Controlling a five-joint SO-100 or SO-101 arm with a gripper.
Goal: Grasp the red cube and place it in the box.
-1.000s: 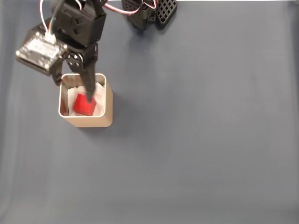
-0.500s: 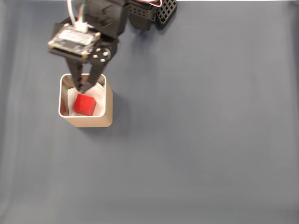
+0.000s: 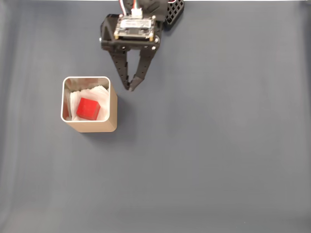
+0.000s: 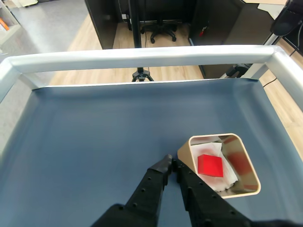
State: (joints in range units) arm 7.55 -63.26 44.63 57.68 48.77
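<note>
Black plastic, 2 tapered fingers: my claw [image 3: 131, 88] has its tips drawn together to a point, clenched on nothing, touching nothing I can make out. In the wrist view the claw [image 4: 171, 164] shows the same, the 2 perforated fingers meeting at their ends just beside the container's near corner.

The small bright red plain-faced cube [image 3: 88, 108] lies released inside the tan square box with rounded corners and thin pale metallic rim [image 3: 112, 104], to the left of the claw tips and slightly below them in the fixed view. It sits on crumpled white lining [image 3: 99, 94]. In the wrist view the red cube [image 4: 209, 165] is right of the claw, resting in the box [image 4: 248, 170], whose shiny inner wall carries a red reflection.

The smooth dark blue-grey mat [image 3: 209, 145] spreads all around the claw, with a pale metal frame [image 4: 142, 57] edging it in the wrist view. Past the frame, ahead of the claw, I see wooden flooring [image 4: 165, 73] and a black stand [image 4: 140, 71].
</note>
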